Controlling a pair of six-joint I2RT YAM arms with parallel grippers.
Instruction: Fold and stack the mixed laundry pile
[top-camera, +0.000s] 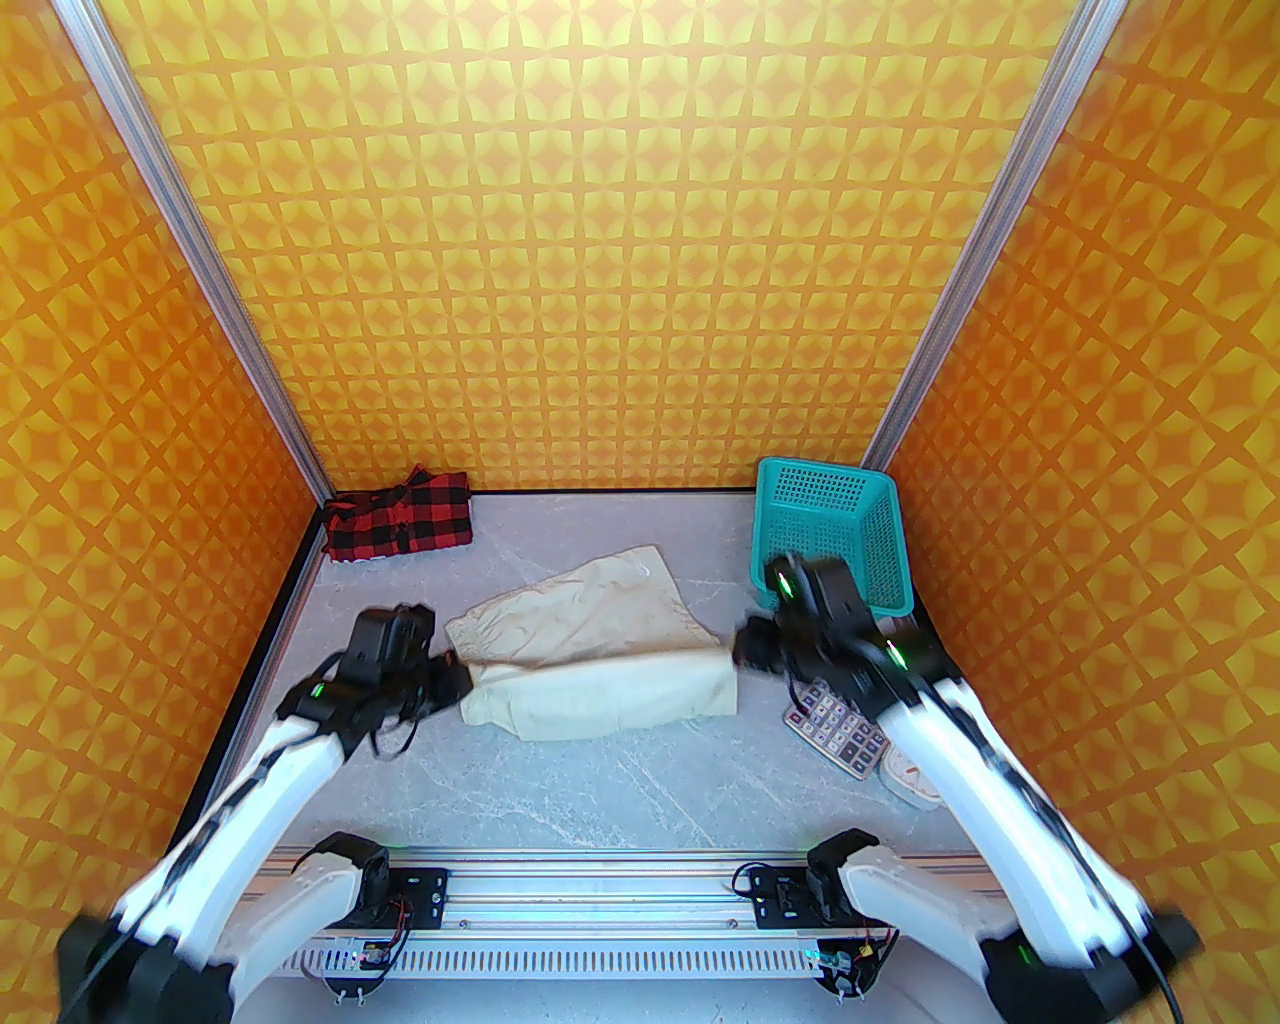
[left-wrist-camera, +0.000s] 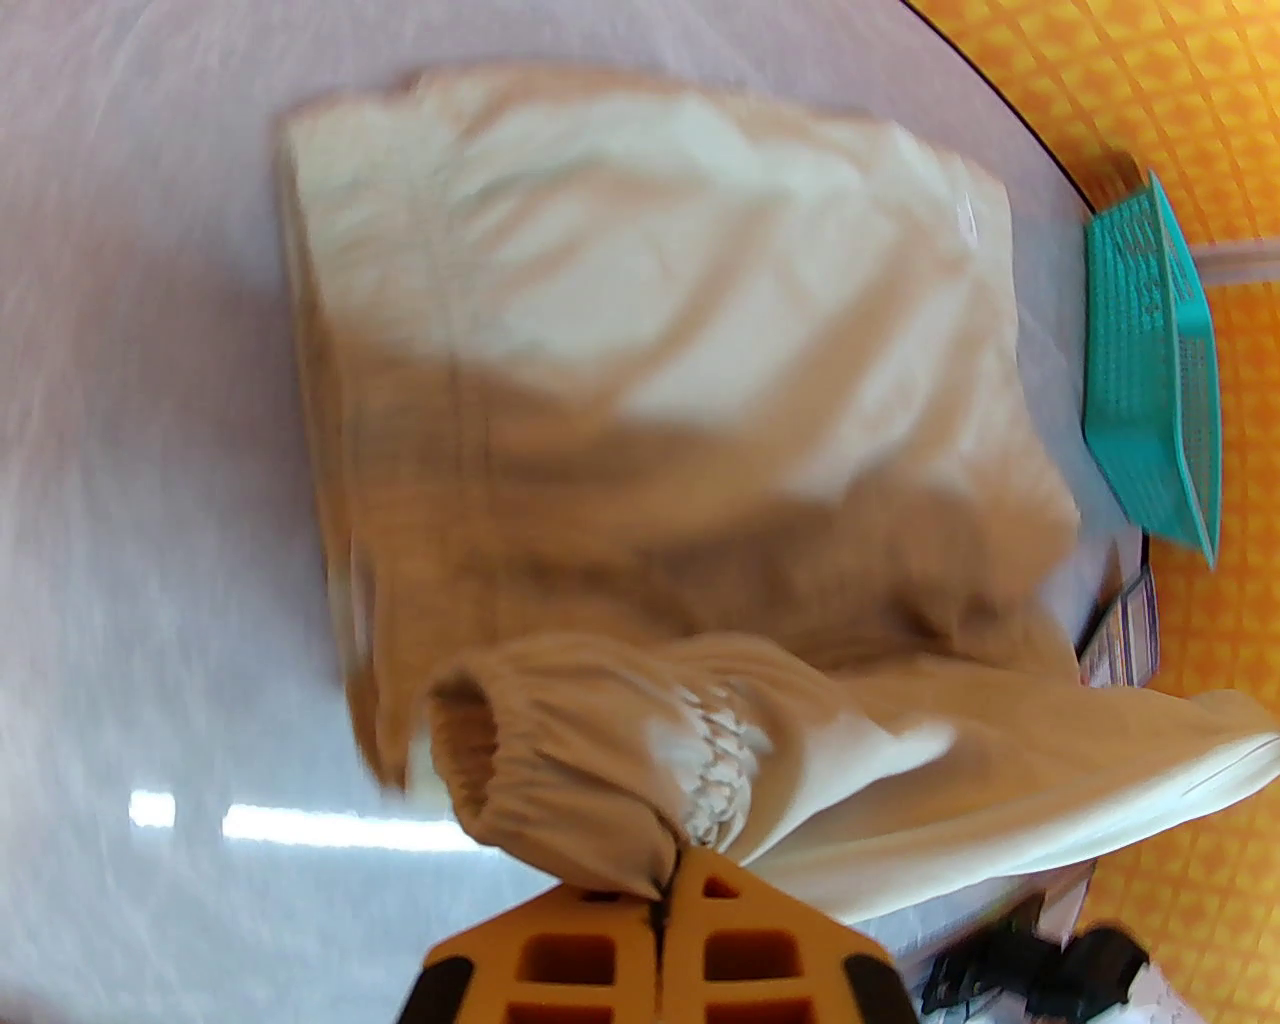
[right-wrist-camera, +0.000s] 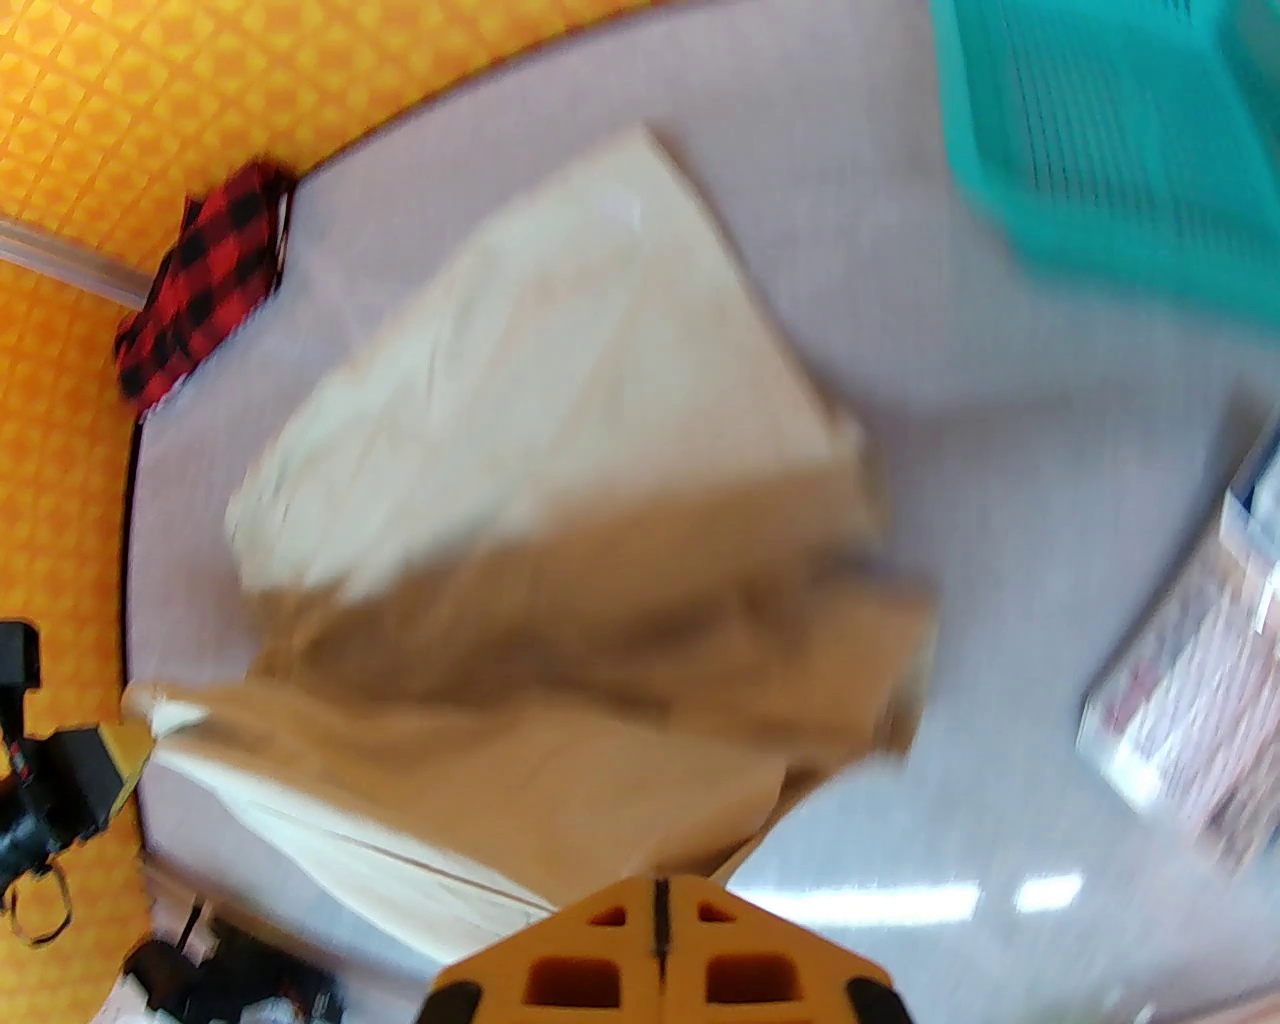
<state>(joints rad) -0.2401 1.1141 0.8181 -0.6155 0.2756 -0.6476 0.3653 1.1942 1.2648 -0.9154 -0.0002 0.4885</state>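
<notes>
1. Nearest the wrist lenses are the orange fingers themselves. The left pincer is closed on the gathered elastic waistband of the cream shorts. The right pincer is closed as well, and the blurred hem at its tip looks pinched there.
2. The cream shorts lie mid-desk, stretched between the two pincers. Their near edge is raised off the desk, and the far half lies flat on it.
3. We judge the step in hand to be folding the shorts, with the held edge lifted but not yet laid over.
4. The next move calls for both arms to carry that edge together towards the back wall. They should keep it taut and level, lower it onto the flat half and only then let go. If the two move unevenly, the fold will skew.
5. Further out, the red-and-black checked shirt sits in the far-left corner against the wall. It is well apart from the shorts and looks compact already, so stacking remains to be done.
6. On the right, the teal basket stands near the right arm. The grey calculator lies just beside that arm and should be left alone.
</notes>
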